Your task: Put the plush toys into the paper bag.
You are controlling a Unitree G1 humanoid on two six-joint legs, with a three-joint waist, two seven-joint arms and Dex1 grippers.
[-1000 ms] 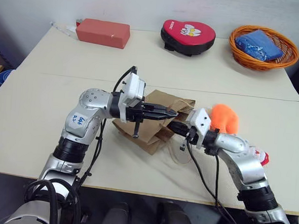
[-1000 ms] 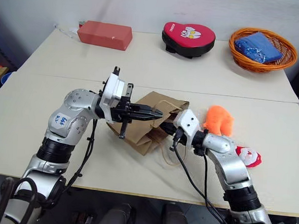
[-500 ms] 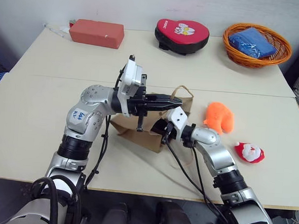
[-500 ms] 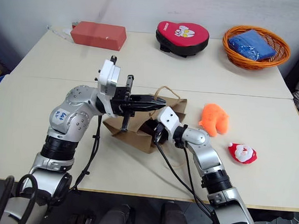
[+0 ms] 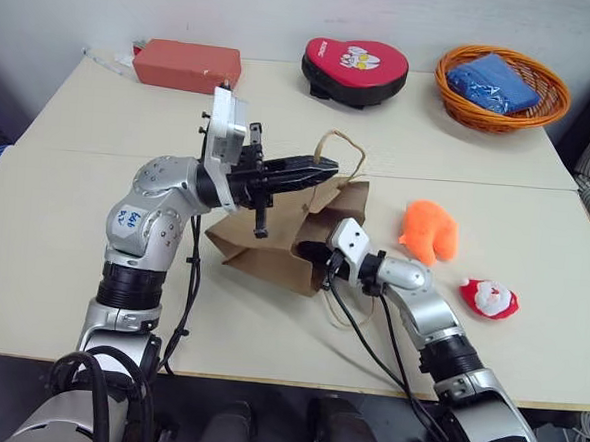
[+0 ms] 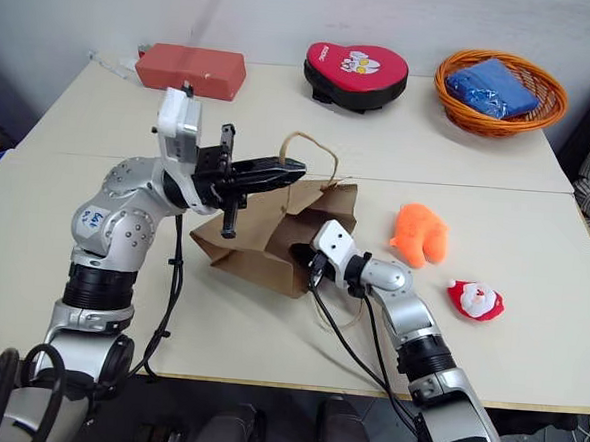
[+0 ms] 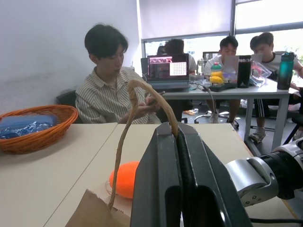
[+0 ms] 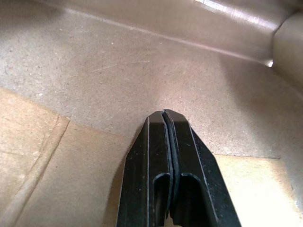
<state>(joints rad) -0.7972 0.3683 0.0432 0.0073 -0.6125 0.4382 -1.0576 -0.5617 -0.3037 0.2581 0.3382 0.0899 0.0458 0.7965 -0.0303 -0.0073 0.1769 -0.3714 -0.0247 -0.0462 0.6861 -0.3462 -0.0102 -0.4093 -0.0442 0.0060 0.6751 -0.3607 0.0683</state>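
Brown kraft paper made up the paper bag [image 5: 274, 242], the biggest of the task's things, which lay on its side near the middle of the table [image 5: 65, 217] with its mouth turned toward the table's right edge. The left gripper [image 5: 313, 166] was clenched on the bag's cord handle [image 5: 341, 152], lifting the upper lip, apparently to hold the mouth open. The right gripper [image 8: 166, 156], its fingers pressed together on nothing, was pushed into that mouth with bare paper all round it in the right wrist view; my guess is that it was spreading the inside so the bag would stay open, though how far in it reached was hard to judge. Neither toy was in the bag. The orange plush [image 5: 430, 232] lay on the table just beside the bag's mouth, toward the right edge, and the smaller Santa plush [image 5: 489, 298] lay beyond it, nearer the right and front edges. Both sat within the right arm's side, so that gripper would probably have to back out and collect them.
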